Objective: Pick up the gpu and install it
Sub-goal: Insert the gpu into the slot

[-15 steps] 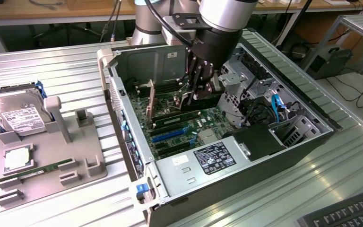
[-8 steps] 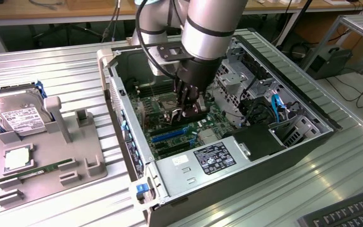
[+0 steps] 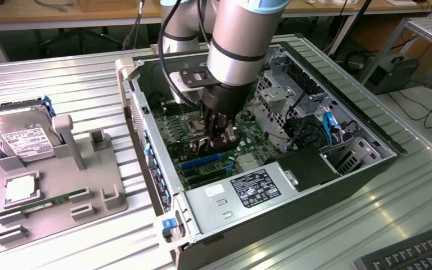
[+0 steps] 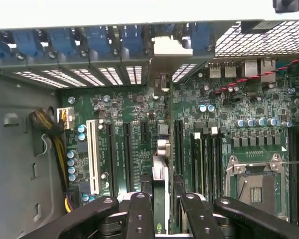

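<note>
GPU (image 4: pixel 160 191) stands edge-on, clamped between the fingers (image 4: pixel 139 214), above the motherboard (image 4: pixel 249 144).

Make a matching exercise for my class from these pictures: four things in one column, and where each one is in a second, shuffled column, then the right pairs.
Things
1. gpu
2. hard drive
3. memory stick
4. keyboard

Places
A. lying flat on the grey tray, at its near end
B. standing in the tray's far slot
C. between the gripper's fingers, on edge over the motherboard
D. exterior view's lower right corner

Pairs: 1-C, 2-B, 3-A, 4-D
</note>
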